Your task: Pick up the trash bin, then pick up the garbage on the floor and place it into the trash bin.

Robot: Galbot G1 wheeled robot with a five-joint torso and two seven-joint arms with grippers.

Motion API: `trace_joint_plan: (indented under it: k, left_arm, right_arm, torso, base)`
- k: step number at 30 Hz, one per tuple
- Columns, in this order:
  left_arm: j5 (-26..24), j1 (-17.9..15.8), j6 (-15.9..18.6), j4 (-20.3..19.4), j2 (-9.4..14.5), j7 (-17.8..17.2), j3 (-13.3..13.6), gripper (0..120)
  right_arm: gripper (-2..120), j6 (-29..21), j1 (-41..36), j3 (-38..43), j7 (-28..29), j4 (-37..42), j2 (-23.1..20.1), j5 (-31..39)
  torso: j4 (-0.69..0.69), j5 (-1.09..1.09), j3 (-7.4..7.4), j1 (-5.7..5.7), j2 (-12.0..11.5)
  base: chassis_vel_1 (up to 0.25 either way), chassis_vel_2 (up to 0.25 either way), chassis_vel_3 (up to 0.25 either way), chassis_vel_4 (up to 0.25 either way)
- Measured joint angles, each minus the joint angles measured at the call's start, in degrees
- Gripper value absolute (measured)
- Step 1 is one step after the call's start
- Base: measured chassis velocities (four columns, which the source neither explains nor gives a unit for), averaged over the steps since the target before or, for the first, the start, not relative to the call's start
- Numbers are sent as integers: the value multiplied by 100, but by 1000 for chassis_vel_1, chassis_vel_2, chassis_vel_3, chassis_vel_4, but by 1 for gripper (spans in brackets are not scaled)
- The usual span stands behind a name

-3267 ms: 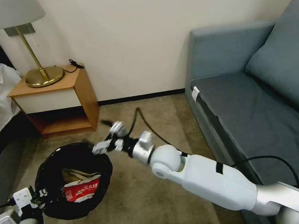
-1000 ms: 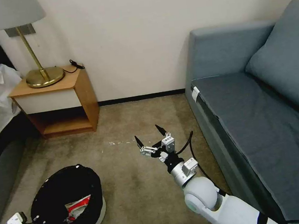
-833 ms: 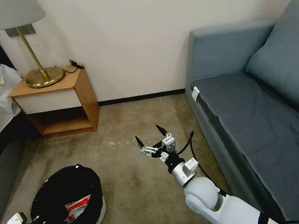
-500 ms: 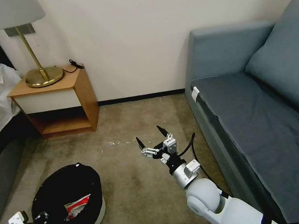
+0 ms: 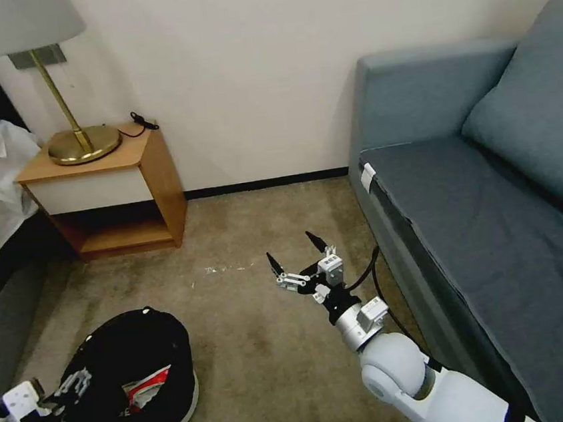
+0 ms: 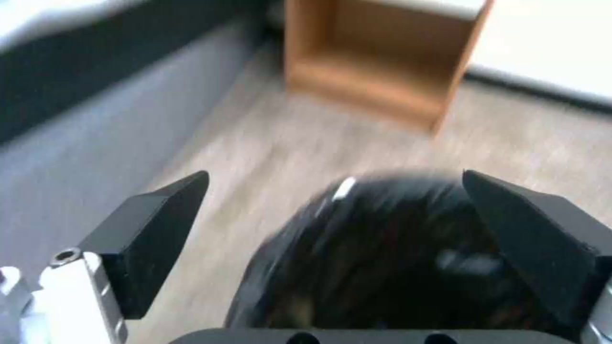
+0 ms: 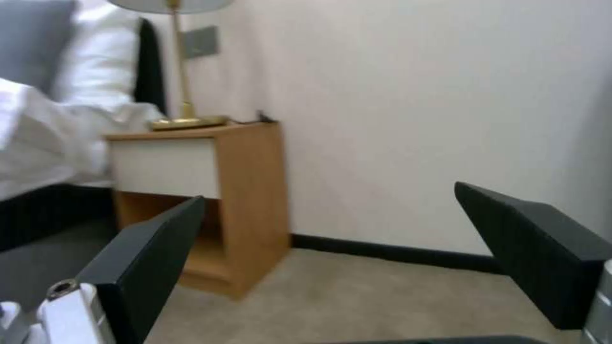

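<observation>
The low round white trash bin (image 5: 135,377) lined with a crinkled black plastic bag sits on the beige carpet (image 5: 262,347) at the robot's left, in front of the wooden bedside cabinet (image 5: 108,189) that carries a brass-footed lamp (image 5: 80,141). Inside the liner lies a red-and-white crushed packet (image 5: 149,389), one piece of the garbage; whether other litter lies under it cannot be told, as the dark folds hide the rest. The left gripper (image 5: 71,383) hangs just beside the bin's near rim with its fingers spread apart and nothing between them; in the left wrist view the two black fingers (image 6: 153,229) stand wide on either side of the bag's dark mouth (image 6: 395,258) without pinching it. The right gripper (image 5: 294,258) is held out above bare carpet between the bin and the grey-blue sofa (image 5: 496,215), its fingers also parted and empty, pointing toward the wall and cabinet. No loose bottle, wrapper or paper shows on the stretch of floor in view, only a few pale specks near the cabinet. Judging from this, the collecting looks largely or wholly finished: at least one item is in the bin, the bin stands on the floor and neither gripper carries anything. Any litter beyond this patch of carpet cannot be judged.
</observation>
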Motion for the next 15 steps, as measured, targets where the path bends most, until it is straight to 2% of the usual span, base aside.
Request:
trace_joint_plan:
  k: [1, 2, 3, 6, 7, 9, 11, 12, 15]
  left_arm:
    - [162, 23, -238, -164, -41, 66, 42, 100]
    - [162, 23, -238, -164, -41, 66, 42, 100]
    - [304, 27, -426, -221, -64, 108, 92, 100]
    - [1150, -26, -1250, -176, -169, 258, 328, 100]
    - [1150, -26, -1250, -176, -169, 258, 328, 100]
    - [1413, -57, -1588, -99, -224, 400, 417, 100]
    - [1622, -73, -1912, 13, -270, 686, 464, 100]
    - [1622, -73, -1912, 13, -270, 686, 464, 100]
    - [1738, -86, -2225, 157, -303, 1141, 493, 100]
  right_arm:
    - [100, -35, -69, 68, 136, 3, 5, -90]
    - [100, -35, -69, 68, 136, 3, 5, -90]
    - [100, -57, -108, 113, 215, 15, 5, -134]
    - [100, -265, -350, 348, 759, 201, 13, -389]
    - [100, -265, -350, 348, 759, 201, 13, -389]
    - [100, -461, -560, 503, 1059, 345, 28, -529]
    - [100, -646, -809, 718, 1279, 460, 59, -709]
    - [100, -646, -809, 718, 1279, 460, 59, -709]
    - [100, -827, -1127, 992, 1440, 543, 137, -810]
  torso:
    - [0, 0, 0, 0, 0]
    - [0, 0, 0, 0, 0]
    - [0, 0, 0, 0, 0]
    - [0, -1, 0, 0, 0]
    - [0, -1, 0, 0, 0]
    - [0, -3, 0, 0, 0]
    - [0, -2, 0, 0, 0]
    - [0, -2, 0, 0, 0]
    - [0, -2, 0, 0, 0]
  base:
    - [0, 0, 0, 0]
    - [0, 0, 0, 0]
    - [0, 0, 0, 0]
    - [0, 0, 0, 0]
    - [0, 0, 0, 0]
    - [0, 0, 0, 0]
    - [0, 0, 0, 0]
    - [0, 0, 0, 0]
    - [0, 0, 0, 0]
